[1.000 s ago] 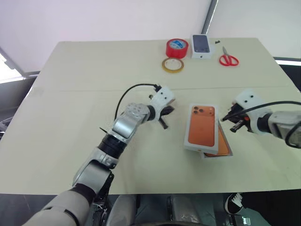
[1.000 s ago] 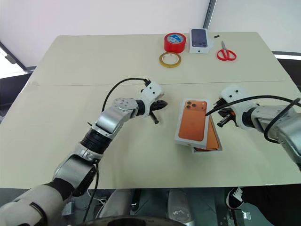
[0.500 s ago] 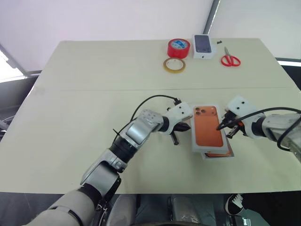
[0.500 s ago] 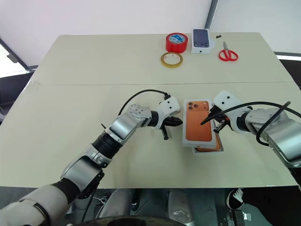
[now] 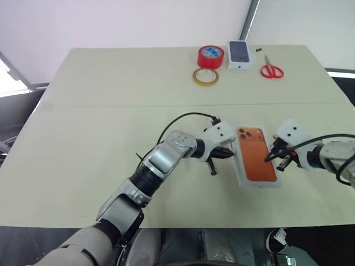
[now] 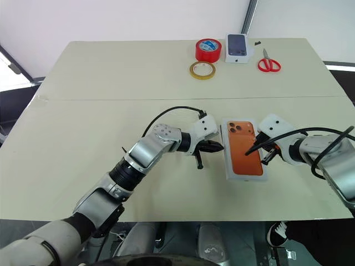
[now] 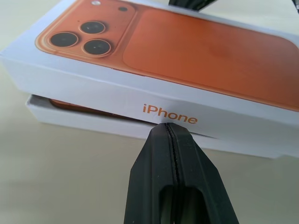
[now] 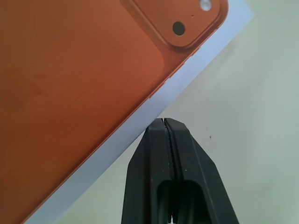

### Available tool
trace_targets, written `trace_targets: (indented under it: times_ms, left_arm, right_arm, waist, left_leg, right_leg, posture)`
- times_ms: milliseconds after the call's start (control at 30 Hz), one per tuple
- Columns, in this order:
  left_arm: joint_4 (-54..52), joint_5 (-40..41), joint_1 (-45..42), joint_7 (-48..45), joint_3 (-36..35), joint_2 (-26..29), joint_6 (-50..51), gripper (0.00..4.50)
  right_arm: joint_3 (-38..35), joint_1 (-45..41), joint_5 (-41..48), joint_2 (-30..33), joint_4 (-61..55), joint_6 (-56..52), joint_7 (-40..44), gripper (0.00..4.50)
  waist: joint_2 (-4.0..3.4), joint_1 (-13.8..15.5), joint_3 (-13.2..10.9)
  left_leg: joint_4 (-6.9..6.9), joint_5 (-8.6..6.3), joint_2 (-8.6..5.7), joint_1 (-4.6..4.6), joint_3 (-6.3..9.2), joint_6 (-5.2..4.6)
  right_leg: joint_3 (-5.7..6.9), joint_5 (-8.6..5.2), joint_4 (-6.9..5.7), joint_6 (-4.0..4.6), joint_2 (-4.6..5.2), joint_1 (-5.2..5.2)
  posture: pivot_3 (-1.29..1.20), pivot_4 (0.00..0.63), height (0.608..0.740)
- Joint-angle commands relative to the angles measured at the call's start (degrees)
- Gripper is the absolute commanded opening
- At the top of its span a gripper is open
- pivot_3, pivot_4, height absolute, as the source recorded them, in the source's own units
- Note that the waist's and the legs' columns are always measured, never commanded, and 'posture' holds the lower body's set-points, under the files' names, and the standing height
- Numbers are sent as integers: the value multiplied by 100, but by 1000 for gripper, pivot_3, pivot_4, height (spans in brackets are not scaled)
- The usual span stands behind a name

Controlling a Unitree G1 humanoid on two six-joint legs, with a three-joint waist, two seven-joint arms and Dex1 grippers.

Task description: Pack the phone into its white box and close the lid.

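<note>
- The white box (image 6: pixel 244 156) lies near the front of the pale table (image 6: pixel 111 83), between the two grippers; its lid (image 7: pixel 154 60), printed with an orange phone picture, sits on top of the base (image 7: pixel 93 119).
- In the left wrist view the lid sits slightly askew, with a gap at one end where a strip of the orange phone (image 7: pixel 74 106) shows inside the base.
- The left gripper (image 6: pixel 213 147) has its black fingers pressed together, empty, with the tips at the box's left side wall, just below the "iPhone" lettering.
- The right gripper (image 6: pixel 265 157) is likewise closed on nothing, its tips at the box's right edge.
- Far across the table sit a red tape roll (image 6: pixel 207 50), a yellowish tape ring (image 6: pixel 201 70), a small white carton (image 6: pixel 236 46) and red scissors (image 6: pixel 269 62).
</note>
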State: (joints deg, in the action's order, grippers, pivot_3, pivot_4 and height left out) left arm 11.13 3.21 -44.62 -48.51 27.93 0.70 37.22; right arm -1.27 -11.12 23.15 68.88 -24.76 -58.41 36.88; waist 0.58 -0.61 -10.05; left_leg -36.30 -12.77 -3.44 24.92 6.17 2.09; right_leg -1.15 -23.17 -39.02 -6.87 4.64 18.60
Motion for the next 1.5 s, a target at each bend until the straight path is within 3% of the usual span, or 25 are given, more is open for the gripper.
trace_targets:
  times_ms: [33, 1200, 1500]
  left_arm:
    - [-294, 165, -54, -35, 48, -230, -53, 0]
    - [111, -18, -33, 121, 64, 10, 26, 0]
    - [15, 50, -10, 121, -93, 131, 46, 0]
  right_arm:
    - [-178, -19, -19, -86, -223, 86, 104, 24]
    - [21, -243, -423, -439, -232, -104, 208, 24]
    - [-359, -79, -650, -123, 78, 137, 325, 24]
  waist:
    - [0, 0, 0]
    - [-1, -2, 0]
    - [-1, 4, 0]
  left_leg:
    - [0, 0, 0, 0, 0, 0]
    - [-1, 3, 0, 0, 0, 5]
    - [-1, 4, 0, 0, 0, 6]
  right_leg:
    - [0, 0, 0, 0, 0, 0]
    - [0, 0, -2, 0, 0, 0]
    - [0, 0, -2, 0, 0, 0]
  posture:
    - [0, 150, 740]
    - [0, 150, 740]
    - [0, 150, 740]
